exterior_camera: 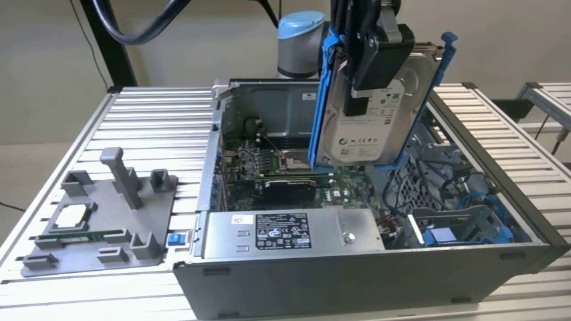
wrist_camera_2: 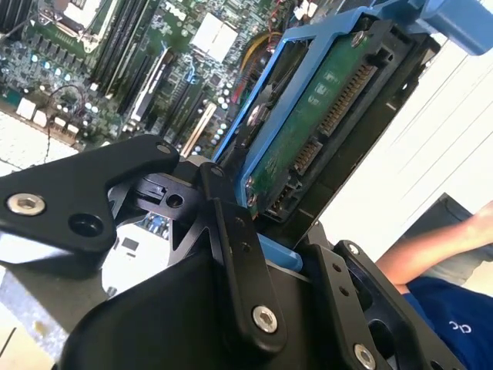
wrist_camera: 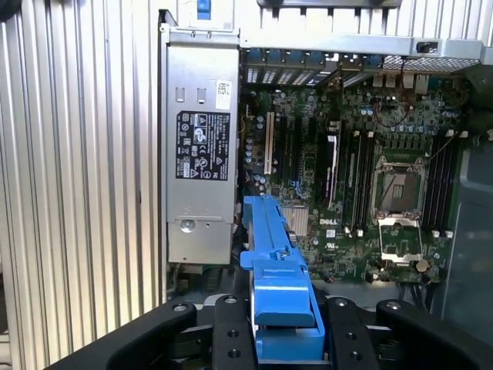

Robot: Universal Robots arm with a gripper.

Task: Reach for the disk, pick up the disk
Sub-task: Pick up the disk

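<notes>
The hand (exterior_camera: 370, 60) is gripping the disk (exterior_camera: 379, 114), fingers closed on it, holding it upright and clear above the open case (exterior_camera: 357, 267) on the surface (exterior_camera: 152, 127).

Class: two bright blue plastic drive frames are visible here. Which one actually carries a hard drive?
The blue frame gripped by the black gripper above the open case, holding the silver-grey labelled disk. The other blue frame sits low inside the case, no drive visible.

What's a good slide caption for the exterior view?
Gripper holds the disk upright in its blue frame above the open computer case.
</notes>
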